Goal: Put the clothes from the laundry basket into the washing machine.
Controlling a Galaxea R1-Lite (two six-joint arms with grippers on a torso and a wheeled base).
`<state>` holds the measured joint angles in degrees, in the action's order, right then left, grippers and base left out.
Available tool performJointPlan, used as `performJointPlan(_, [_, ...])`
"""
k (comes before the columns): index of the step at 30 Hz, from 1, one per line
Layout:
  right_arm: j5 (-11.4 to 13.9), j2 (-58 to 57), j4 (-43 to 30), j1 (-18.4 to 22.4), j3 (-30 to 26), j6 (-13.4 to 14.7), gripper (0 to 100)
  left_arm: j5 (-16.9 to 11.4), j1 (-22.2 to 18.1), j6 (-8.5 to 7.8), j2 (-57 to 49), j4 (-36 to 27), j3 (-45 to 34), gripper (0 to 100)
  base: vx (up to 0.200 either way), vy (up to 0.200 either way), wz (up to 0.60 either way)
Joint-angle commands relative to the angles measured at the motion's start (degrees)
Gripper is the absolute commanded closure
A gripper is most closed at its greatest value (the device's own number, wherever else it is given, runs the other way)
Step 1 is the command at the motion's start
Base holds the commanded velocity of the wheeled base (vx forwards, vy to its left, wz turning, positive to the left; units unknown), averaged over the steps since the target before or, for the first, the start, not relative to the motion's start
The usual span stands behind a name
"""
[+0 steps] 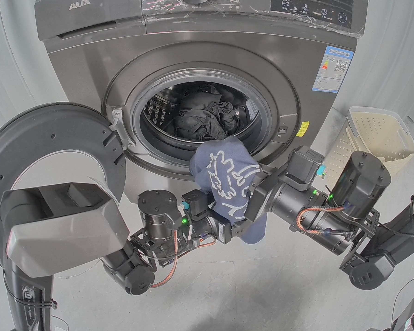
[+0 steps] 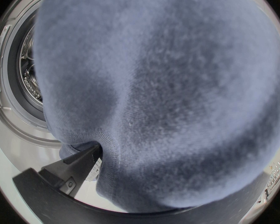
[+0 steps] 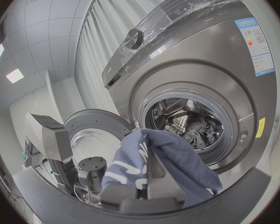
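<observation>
Here, in front of the washing machine (image 1: 285,70), at the lower edge of its round opening: a blue garment (image 1: 227,171) with white print, bunched into a long bundle. Stands nearly upright in the head view, long axis running from the opening's lower edge down toward the floor, leaning a little to the robot's right at the bottom. Points its upper end at the drum (image 1: 156,111), touching the lip of the opening or just short of it; cannot tell which. Hangs free at the lower end, above the floor, white print turned toward the head camera.

Right gripper (image 1: 255,195) at the garment's right side, about halfway down its length, clenched on the blue garment: cloth pinched between the fingers (image 3: 160,175) in the right wrist view, the rest spilling over them toward the opening. Left gripper (image 1: 234,230) below and to the left of the bundle, near its lower end, tucked under the cloth. Wide open, with blue cloth draped across most of the left wrist view.

Inside the drum, a heap of dark clothes (image 1: 200,113), toward the back and apart from the blue garment. Door (image 1: 46,134) wide open at the machine's left edge. Laundry basket (image 1: 377,129), pale, on the floor just beside the machine's right front corner, to the right of both grippers.
</observation>
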<state>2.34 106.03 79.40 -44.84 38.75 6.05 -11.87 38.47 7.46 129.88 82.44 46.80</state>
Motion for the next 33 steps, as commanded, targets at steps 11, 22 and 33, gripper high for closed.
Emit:
performJointPlan(11, [-2.3, 0.8, -0.6, -1.0, -0.4, 1.9, 100, 5.7, -0.2, 0.54, 4.6, 1.0, 9.0, 0, 0.0, 0.0, 0.0])
performJointPlan(22, [-3.5, 0.5, -0.7, -0.5, -0.4, 3.1, 100, 7.3, -0.2, 0.71, 3.4, 3.6, 8.3, 100, 0.0, 0.0, 0.0])
performJointPlan(33, [-3.7, 0.1, -0.8, 4.1, -0.2, 3.7, 100, 7.7, -0.6, 0.98, -6.7, 6.0, -4.4, 100, 0.0, 0.0, 0.0])
